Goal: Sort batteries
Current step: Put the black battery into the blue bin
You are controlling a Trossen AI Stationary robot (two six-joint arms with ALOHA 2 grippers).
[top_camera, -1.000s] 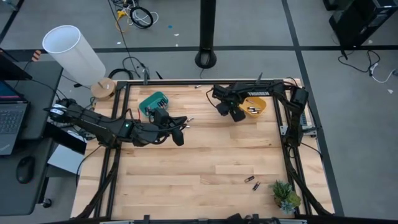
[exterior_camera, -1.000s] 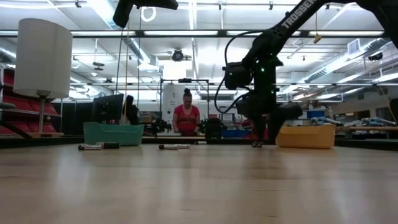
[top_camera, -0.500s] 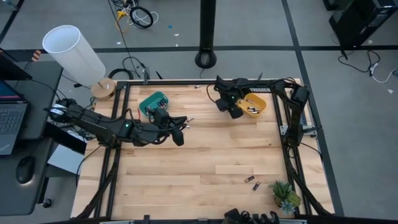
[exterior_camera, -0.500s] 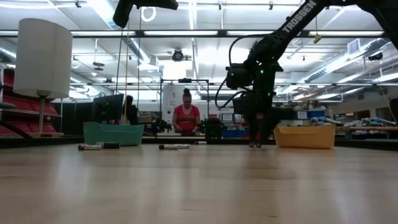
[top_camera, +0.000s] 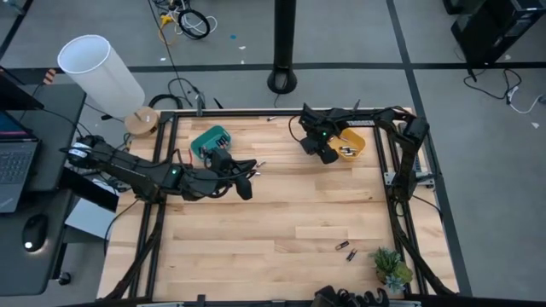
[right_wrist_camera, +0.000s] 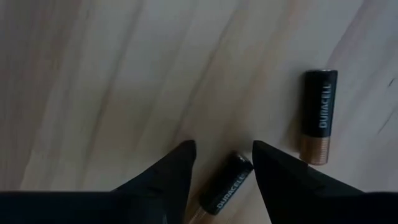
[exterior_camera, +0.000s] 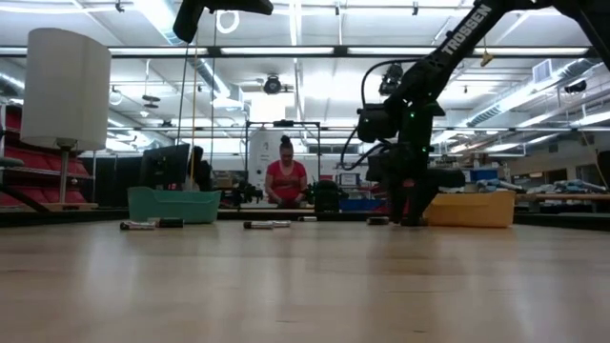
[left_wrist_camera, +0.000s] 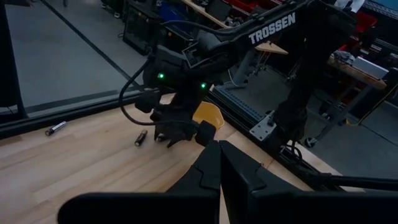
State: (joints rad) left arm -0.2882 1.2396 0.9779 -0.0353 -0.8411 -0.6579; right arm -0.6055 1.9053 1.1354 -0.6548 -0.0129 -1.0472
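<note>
Right wrist view | right gripper (right_wrist_camera: pixel 222 148) open astride a battery (right_wrist_camera: pixel 225 184) (lower end cut off) | left gripper (top_camera: pixel 246 182) closed, empty

Even overhead light, mixed sharpness

Ceiling strip lights (exterior_camera: pixel 315 50) glare in the low view; near table (exterior_camera: pixel 305 286) soft. Right wrist view dim, fingers (right_wrist_camera: pixel 168 180) blurred, battery (right_wrist_camera: pixel 319 115) label readable. High view sharp, shadows short.

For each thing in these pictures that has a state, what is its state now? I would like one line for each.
Right gripper: open, low at the table beside the orange bin, fingers either side of a battery.
Battery between the fingers: lying flat on the wood, not yet gripped.
Second battery: lying flat, apart from the first.
Left gripper: shut, empty, near the teal bin.
Orange bin: holds batteries.
Teal bin: upright; contents unclear.
</note>
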